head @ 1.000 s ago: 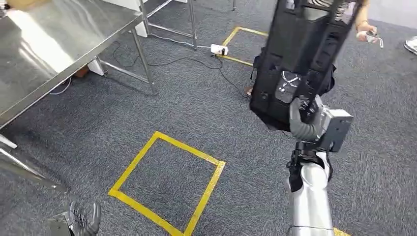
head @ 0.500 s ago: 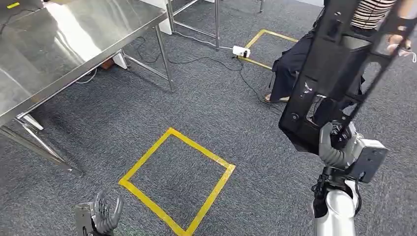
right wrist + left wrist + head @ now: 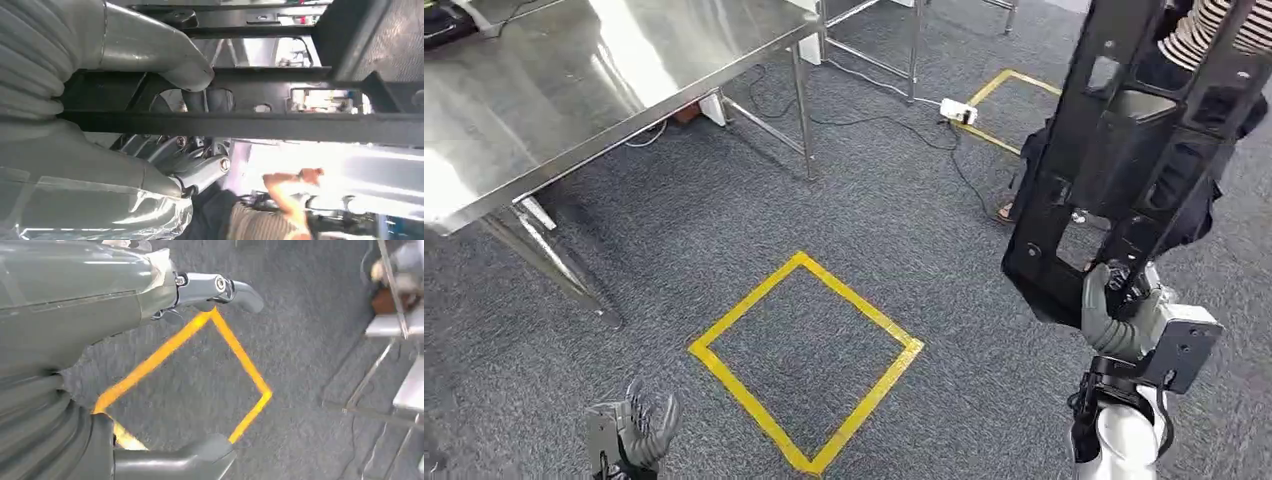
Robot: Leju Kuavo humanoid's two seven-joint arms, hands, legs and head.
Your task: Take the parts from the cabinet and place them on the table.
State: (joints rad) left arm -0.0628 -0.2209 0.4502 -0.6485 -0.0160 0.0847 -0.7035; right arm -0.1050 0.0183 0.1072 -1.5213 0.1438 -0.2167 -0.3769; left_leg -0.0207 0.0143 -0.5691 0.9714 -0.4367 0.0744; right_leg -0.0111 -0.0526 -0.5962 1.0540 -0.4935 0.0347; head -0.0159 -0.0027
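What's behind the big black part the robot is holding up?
Behind the black part, held by the right hand, sits a person in a striped top and dark clothes; the part covers most of them.

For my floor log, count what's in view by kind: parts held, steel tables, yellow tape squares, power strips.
Black part, held by the right hand: 1
Steel table: 1
Yellow tape squares: 2
Power strip: 1
Total: 5

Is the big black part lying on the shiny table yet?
No, the right hand holds the black part up over the carpet, away from the steel table.
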